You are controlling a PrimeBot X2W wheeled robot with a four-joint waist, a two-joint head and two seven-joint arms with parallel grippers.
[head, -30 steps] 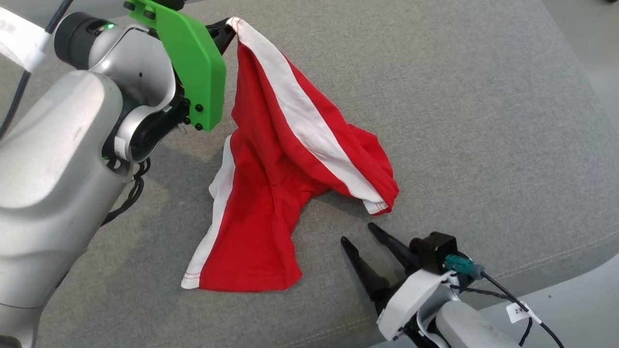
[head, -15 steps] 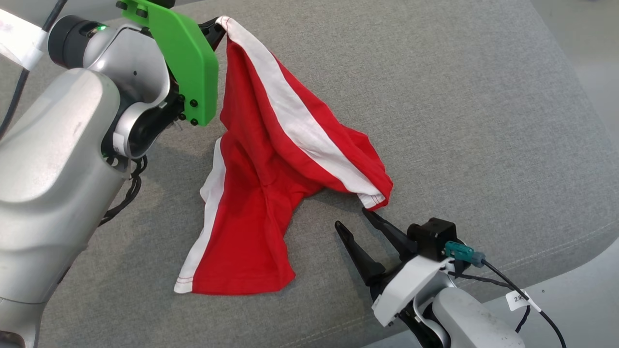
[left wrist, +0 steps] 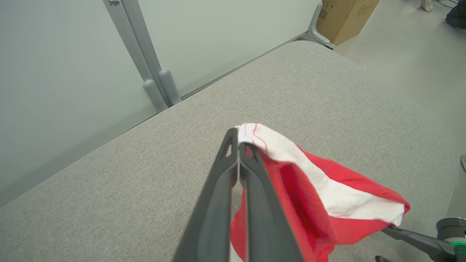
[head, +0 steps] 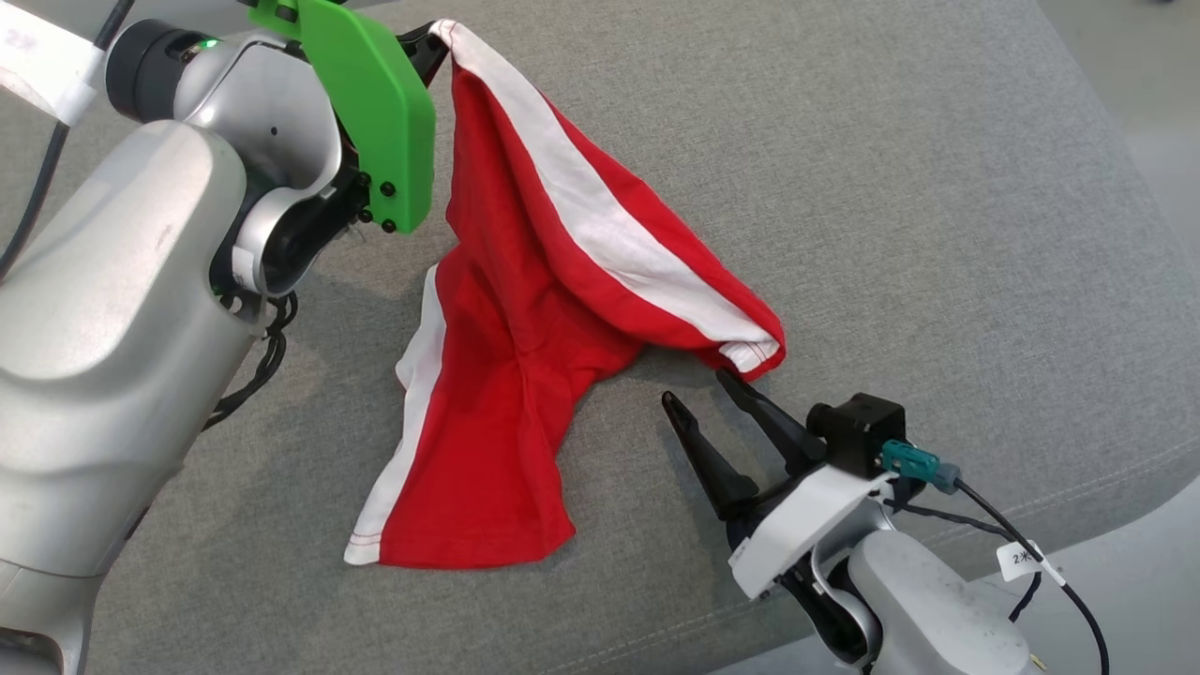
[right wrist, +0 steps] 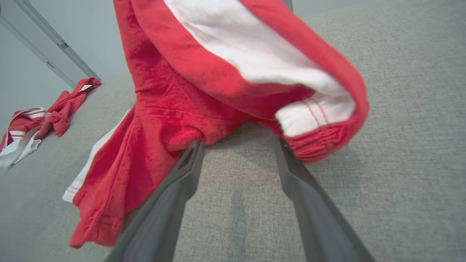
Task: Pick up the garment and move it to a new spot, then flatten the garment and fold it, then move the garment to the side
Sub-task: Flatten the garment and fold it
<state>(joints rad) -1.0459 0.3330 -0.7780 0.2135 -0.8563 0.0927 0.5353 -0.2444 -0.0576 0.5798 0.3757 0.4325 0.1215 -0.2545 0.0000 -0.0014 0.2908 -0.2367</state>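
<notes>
Red-and-white garment [head: 506,375] hangs from the left pincer [left wrist: 238,140], clamped shut on a white-trimmed corner, its lower half lying on the grey fabric worktop [head: 891,187]; the right pincer [head: 696,387], spread wide and empty, sits just beside another hem.

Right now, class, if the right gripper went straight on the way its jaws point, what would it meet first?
Most likely the garment, its drooping white-hemmed corner just ahead of the right gripper; whether they already touch is unclear.

Head view looks down from above; both wrist views sit close, sharing the garment [head: 506,394].
</notes>
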